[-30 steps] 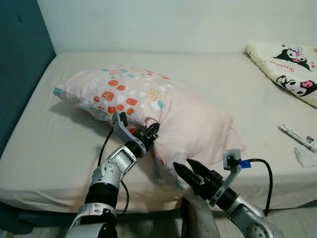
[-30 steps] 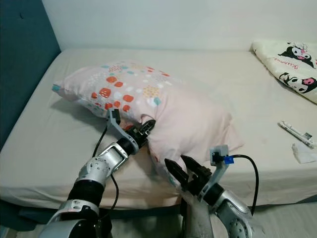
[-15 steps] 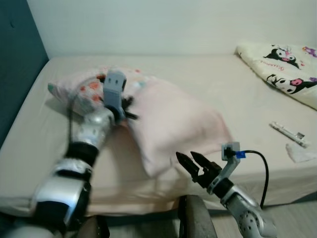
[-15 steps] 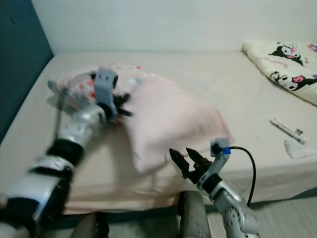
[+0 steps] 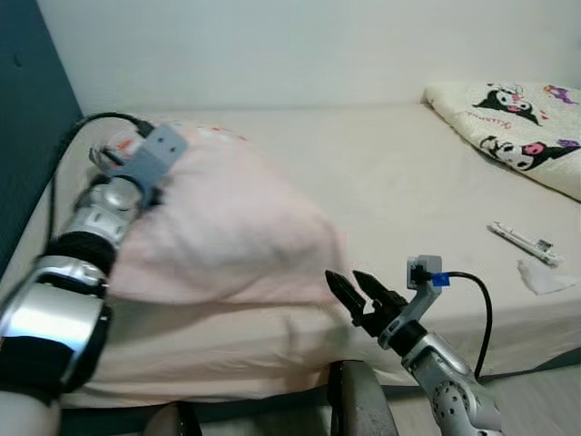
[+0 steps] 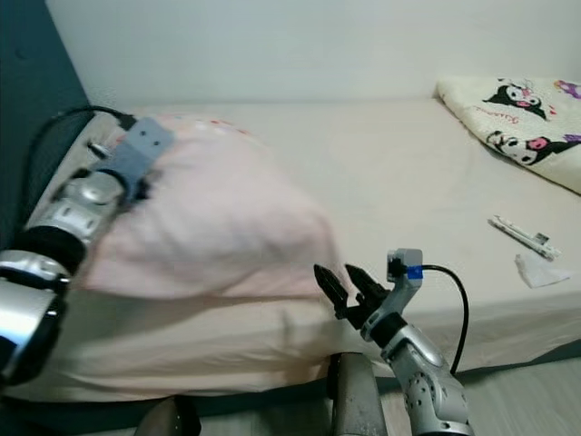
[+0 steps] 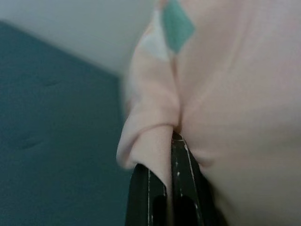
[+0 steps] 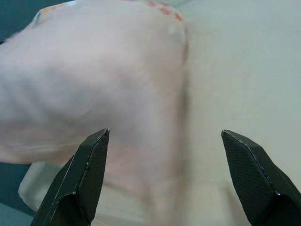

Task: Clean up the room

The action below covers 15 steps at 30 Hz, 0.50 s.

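1. since a second ago the pillow [image 5: 218,227] has been swung from the middle of the bed [image 5: 399,173] toward its head end beside the dark teal wall [image 5: 27,136], and its plain pink side now faces up where the patterned side showed before.
2. left gripper [image 7: 170,141] has gone with it, from the bed's front edge up to the far left corner; its two black fingers are clamped tight on a fold of the pillow's pink cover, with a teal patch of the print just beyond.
3. the pillow now lies along the left side of the bed, its near edge reaching toward the front edge of the mattress; the picture is blurred there.
4. right gripper [image 5: 356,292] hovers low at the bed's front edge, just beside the pillow's near right corner, fingers [image 8: 87,174] spread wide and gripping nothing.
5. a cream blanket with black cartoon figures [image 5: 508,127] sits bunched at the bed's far right corner.
6. near the right edge lie a slim white tube-like object [image 5: 519,240] and, just beside it, a crumpled white tissue [image 5: 545,276].
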{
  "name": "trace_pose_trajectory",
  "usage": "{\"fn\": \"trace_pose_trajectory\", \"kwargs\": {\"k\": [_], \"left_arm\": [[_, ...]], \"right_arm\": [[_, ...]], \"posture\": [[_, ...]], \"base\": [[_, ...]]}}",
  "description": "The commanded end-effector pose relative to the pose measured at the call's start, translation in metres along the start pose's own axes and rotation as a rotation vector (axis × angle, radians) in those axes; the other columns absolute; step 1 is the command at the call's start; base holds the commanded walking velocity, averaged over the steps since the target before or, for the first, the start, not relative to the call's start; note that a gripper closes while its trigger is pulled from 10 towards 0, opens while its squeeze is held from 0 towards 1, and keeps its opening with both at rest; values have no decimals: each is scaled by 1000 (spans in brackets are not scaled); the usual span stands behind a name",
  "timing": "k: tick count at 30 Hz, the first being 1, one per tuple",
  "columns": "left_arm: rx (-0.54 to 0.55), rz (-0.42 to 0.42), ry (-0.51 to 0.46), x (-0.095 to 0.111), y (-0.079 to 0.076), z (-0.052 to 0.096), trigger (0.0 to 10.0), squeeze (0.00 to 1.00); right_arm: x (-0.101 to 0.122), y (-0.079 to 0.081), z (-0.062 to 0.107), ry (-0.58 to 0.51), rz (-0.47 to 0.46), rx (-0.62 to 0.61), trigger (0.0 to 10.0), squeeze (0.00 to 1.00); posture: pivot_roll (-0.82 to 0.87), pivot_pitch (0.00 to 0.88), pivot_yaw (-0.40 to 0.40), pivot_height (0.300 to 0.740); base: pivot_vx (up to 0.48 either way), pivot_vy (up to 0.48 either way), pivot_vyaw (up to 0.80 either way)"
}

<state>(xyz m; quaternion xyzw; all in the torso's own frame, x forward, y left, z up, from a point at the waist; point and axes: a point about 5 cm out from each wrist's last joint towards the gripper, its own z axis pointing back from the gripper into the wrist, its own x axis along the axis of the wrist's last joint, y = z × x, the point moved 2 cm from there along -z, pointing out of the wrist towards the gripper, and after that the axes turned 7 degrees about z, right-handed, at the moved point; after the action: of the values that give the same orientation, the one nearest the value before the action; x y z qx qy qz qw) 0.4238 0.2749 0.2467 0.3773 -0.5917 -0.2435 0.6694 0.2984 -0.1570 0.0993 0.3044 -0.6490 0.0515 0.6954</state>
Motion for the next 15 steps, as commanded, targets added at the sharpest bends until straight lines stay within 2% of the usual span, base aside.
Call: {"fn": "trace_pose_trajectory", "kwargs": {"k": [1, 4, 5, 6, 8, 12, 13, 15], "left_arm": [[93, -60, -13, 4, 22, 0, 0, 0], [126, -105, -4, 1, 31, 0, 0, 0], [176, -143, 20, -3, 46, 2, 0, 0], [176, -143, 20, -3, 46, 2, 0, 0], [241, -127, 75, -13, 65, 5, 0, 0], [259, -95, 123, -24, 67, 7, 0, 0], [269, -91, 158, -34, 67, 9, 0, 0], [269, -91, 158, -34, 67, 9, 0, 0]], "right_arm": [[-1, -4, 1, -2, 5, -17, 10000, 0], [0, -4, 1, -3, 7, -17, 10000, 0], [0, -5, 1, -5, 8, -18, 10000, 0], [0, -5, 1, -5, 8, -18, 10000, 0], [1, -5, 1, -8, 9, -18, 10000, 0], [-1, -3, 0, -5, 10, -11, 10000, 0], [-1, -2, 0, -4, 11, -9, 10000, 0], [-1, -2, 0, -4, 11, -9, 10000, 0]], "posture": [[-124, 25, 18, 446], [-124, 25, 18, 446], [-122, 26, 19, 446], [-122, 26, 19, 446], [-120, 28, 21, 446], [-122, 30, 25, 446], [-124, 32, 25, 446], [-124, 32, 25, 446]], "base": [[0, 0, 0], [0, 0, 0], [0, 0, 0], [0, 0, 0], [0, 0, 0], [0, 0, 0], [0, 0, 0], [0, 0, 0]]}}
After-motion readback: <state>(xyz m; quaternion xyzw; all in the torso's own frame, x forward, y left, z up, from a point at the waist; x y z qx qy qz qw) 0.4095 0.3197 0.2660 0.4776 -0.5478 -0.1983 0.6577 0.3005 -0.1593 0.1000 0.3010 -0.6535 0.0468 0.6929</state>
